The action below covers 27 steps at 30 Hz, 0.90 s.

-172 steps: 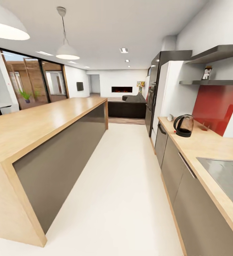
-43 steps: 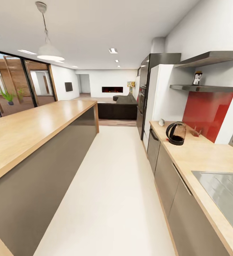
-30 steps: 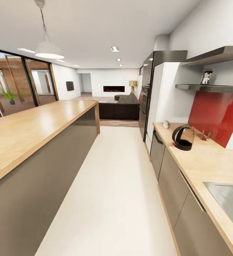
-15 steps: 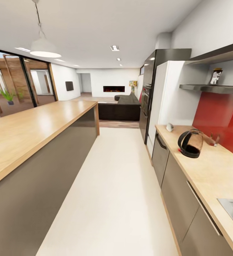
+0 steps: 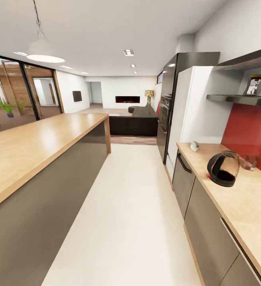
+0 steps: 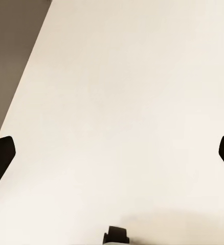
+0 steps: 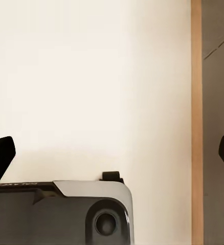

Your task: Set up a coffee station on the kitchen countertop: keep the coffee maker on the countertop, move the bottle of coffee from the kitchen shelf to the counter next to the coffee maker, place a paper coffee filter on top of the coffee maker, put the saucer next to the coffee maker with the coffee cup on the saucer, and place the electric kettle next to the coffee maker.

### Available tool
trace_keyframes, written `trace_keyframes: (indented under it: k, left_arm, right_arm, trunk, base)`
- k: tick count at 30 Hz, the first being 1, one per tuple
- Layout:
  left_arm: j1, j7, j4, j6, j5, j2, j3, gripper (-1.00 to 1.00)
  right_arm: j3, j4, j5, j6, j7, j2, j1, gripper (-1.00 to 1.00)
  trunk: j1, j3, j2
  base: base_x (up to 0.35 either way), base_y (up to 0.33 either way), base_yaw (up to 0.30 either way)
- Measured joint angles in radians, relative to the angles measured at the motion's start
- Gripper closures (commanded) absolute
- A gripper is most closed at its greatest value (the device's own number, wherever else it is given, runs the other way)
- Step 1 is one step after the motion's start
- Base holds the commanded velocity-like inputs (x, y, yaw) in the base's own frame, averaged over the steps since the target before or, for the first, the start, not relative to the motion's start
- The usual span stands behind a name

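Note:
The electric kettle (image 5: 224, 169), clear glass with a black handle and base, stands on the kitchen countertop (image 5: 242, 206) at the right. The bottle of coffee (image 5: 254, 84), a small dark jar, sits on the lower grey shelf (image 5: 238, 99) above the red backsplash. A small white thing (image 5: 194, 145) lies at the counter's far end, too small to identify. The coffee maker, saucer and paper coffee filter are out of view. My left gripper (image 6: 112, 158) hangs open over bare floor. My right gripper (image 7: 112, 158) is open too, above the floor beside the cabinet base.
The light-wood island (image 5: 35, 143) runs along the left of the aisle, with pale floor (image 5: 134, 214) between it and the dark grey cabinets (image 5: 202, 222). A tall fridge and oven unit (image 5: 178, 107) stands past the counter's end. A small object (image 5: 250, 162) sits by the backsplash.
The whole view has moved forward along the aisle and turned, so the kettle and shelf look nearer and further right. The sink has slid almost out of the picture.

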Motion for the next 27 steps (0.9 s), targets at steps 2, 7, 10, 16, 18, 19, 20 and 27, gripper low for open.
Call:
trace_keyframes:
  k: [2,7,10,16,18,19,20,27]
  left_arm:
    - [0.0,0.0,0.0,0.0,0.0,0.0,0.0,-1.0]
    - [0.0,0.0,0.0,0.0,0.0,0.0,0.0,-1.0]
    - [0.0,0.0,0.0,0.0,0.0,0.0,0.001,-1.0]
    - [0.0,0.0,0.0,0.0,0.0,0.0,0.001,-1.0]
    - [0.0,0.0,0.0,0.0,0.0,0.0,0.001,-1.0]
    - [0.0,0.0,0.0,0.0,0.0,0.0,0.001,-1.0]
    - [0.0,0.0,0.0,0.0,0.0,0.0,0.001,-1.0]
    - [0.0,0.0,0.0,0.0,0.0,0.0,0.001,-1.0]
  right_arm:
    - [0.0,0.0,0.0,0.0,0.0,0.0,0.0,-1.0]
    - [0.0,0.0,0.0,0.0,0.0,0.001,0.0,-1.0]
    - [0.0,0.0,0.0,0.0,0.0,0.001,0.0,-1.0]
    - [0.0,0.0,0.0,0.0,0.0,0.001,0.0,-1.0]
    - [0.0,0.0,0.0,0.0,0.0,0.001,0.0,-1.0]
    - [0.0,0.0,0.0,0.0,0.0,0.001,0.0,-1.0]
    - [0.0,0.0,0.0,0.0,0.0,0.001,0.0,-1.0]
    - [0.0,0.0,0.0,0.0,0.0,0.0,0.0,-1.0]
  trunk:
    - [0.0,0.0,0.0]
    - [0.0,0.0,0.0]
    - [0.0,0.0,0.0]
    - [0.0,0.0,0.0]
    - [0.0,0.0,0.0]
    - [0.0,0.0,0.0]
    - [0.0,0.0,0.0]
    - [0.0,0.0,0.0]
  base:
    - [0.335,0.0,0.0]
    - [0.335,0.0,0.0]
    - [0.335,0.0,0.0]
    - [0.335,0.0,0.0]
    - [0.335,0.0,0.0]
    - [0.335,0.0,0.0]
    - [0.335,0.0,0.0]
    - [0.335,0.0,0.0]
